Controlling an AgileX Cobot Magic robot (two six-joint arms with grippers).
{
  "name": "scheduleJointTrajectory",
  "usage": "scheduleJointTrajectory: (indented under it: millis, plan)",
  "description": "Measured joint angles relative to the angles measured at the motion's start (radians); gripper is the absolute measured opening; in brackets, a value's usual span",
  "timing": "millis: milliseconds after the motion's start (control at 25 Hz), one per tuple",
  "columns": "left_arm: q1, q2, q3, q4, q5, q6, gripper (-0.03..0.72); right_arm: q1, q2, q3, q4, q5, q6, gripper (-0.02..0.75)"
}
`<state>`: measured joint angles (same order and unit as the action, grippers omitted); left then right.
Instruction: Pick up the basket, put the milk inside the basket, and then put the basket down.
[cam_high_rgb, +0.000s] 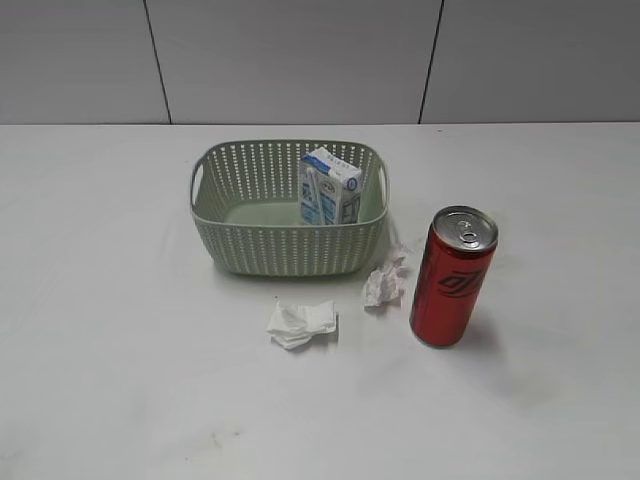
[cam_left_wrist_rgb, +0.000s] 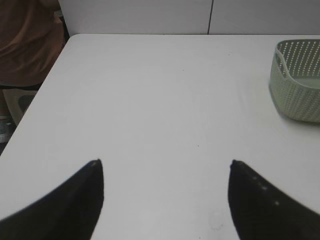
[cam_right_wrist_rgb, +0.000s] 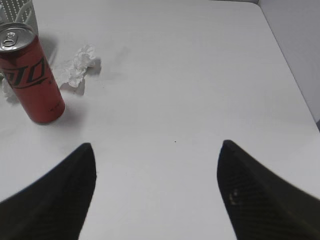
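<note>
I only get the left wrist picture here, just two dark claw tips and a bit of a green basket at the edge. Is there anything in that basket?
Observer: Yes. The exterior view shows the milk standing inside the basket, toward its right end.
Operator: Anything else on the table?
Observer: A red can stands upright to the right of the basket, apart from it.
Operator: Any mess?
Observer: Two crumpled tissues lie in front of the basket.
Operator: And the other claw?
Observer: The right claw is open over bare table, holding nothing, like the left claw.
</note>
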<state>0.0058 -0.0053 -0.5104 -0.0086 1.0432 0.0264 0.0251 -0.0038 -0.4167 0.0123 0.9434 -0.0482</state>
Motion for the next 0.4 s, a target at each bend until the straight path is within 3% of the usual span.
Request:
scheduleJointTrajectory:
  millis: [400]
  plan:
    - [0.000, 0.000, 0.002, 0.000, 0.000, 0.000, 0.589, 0.000, 0.000, 0.000, 0.000, 0.000, 0.000, 0.591]
